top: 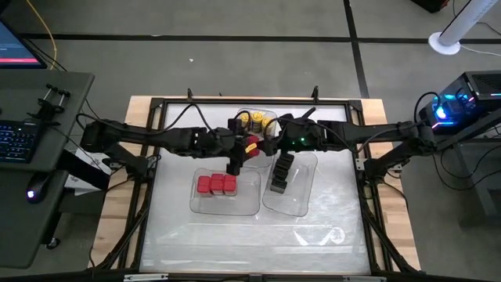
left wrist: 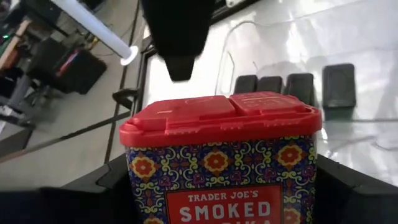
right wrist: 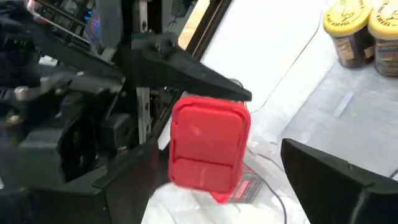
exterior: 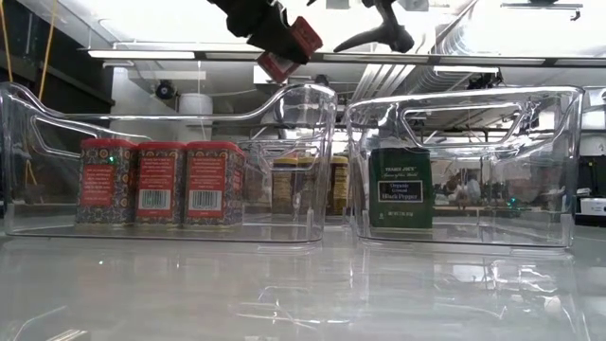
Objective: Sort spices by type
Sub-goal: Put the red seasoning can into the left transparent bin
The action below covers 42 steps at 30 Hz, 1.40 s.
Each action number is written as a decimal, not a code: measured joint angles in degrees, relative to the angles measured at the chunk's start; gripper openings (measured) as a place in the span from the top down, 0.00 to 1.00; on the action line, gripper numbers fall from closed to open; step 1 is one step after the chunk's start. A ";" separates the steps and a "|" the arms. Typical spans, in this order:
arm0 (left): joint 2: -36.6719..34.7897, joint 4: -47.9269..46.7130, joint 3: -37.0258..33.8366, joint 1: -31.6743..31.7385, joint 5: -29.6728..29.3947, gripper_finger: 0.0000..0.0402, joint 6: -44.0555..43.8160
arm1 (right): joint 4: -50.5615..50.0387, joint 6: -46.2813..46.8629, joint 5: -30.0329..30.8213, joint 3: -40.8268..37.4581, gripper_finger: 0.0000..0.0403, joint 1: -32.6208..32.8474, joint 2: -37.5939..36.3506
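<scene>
My left gripper (top: pixel 239 153) is shut on a red spice tin (top: pixel 252 145), lifted above the table's middle and tilted in the low view (exterior: pixel 294 43). My right gripper (top: pixel 274 145) is open and faces the tin's red lid (right wrist: pixel 208 146); its fingers stand wide on either side without touching. Three more red tins (top: pixel 215 184) stand upright in the clear tray on the left (exterior: pixel 161 185). Several dark tins (top: pixel 280 174) stand in a row in the clear tray on the right (exterior: pixel 401 187). Yellow-lidded jars (top: pixel 258 121) stand in a far tray. My left gripper (left wrist: pixel 221 171) pinches the red tin between its two fingers (left wrist: pixel 348 186), one on each side wall of the patterned body (left wrist: pixel 217 162), below the lid. It comes from the table's left side. The tin is lifted clear of the table and tilted.
The clear trays have tall walls and handle cut-outs (exterior: pixel 284 95). The near half of the white table (top: pixel 258 235) holds nothing but a clear film. A dark metal frame (top: pixel 156 106) runs around the table. A desk with a keyboard (top: pixel 16 141) stands to the left.
</scene>
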 joint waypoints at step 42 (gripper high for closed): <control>-0.38 -1.21 0.28 -1.38 -8.21 0.27 -3.26 | 5.89 -2.56 4.72 0.13 0.49 -1.55 5.80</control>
